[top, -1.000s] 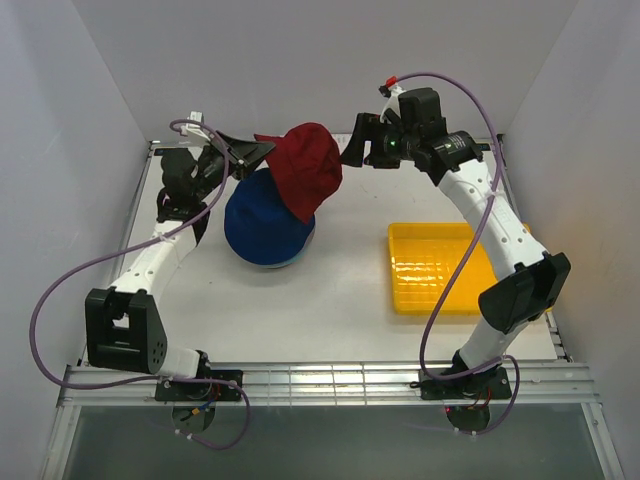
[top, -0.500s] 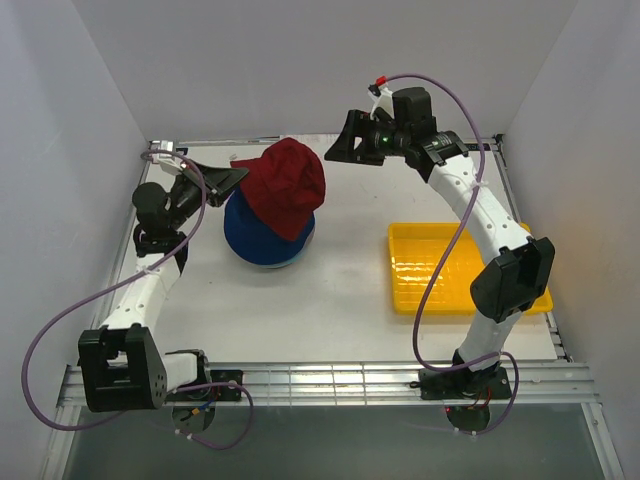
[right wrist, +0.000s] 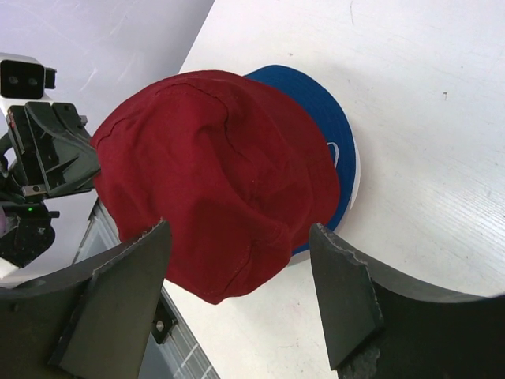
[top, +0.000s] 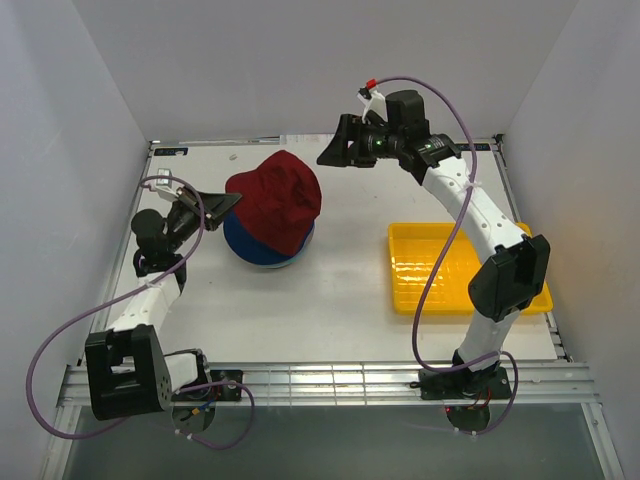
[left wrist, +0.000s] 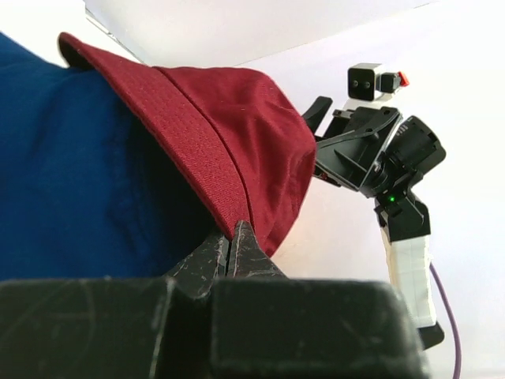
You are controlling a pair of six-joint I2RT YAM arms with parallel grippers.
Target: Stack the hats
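I am reading the dark red hat (top: 275, 205) as held up over the blue hat (top: 262, 252), covering most of its crown. The blue hat is sitting on the table (top: 350, 320), well apart from the yellow tray (top: 410, 262), on the tray's left-arm side. The left gripper (top: 228, 200) is pinching the red hat's brim on the side facing away from the tray. Its wrist view is showing the fingers (left wrist: 248, 257) pressed together on the fabric edge. The right gripper (top: 335, 152) is hanging above the table beyond the tray's far corner, near the hats, jaws spread wide and holding nothing. A pale edge is showing beneath the blue hat; I cannot tell what it is.
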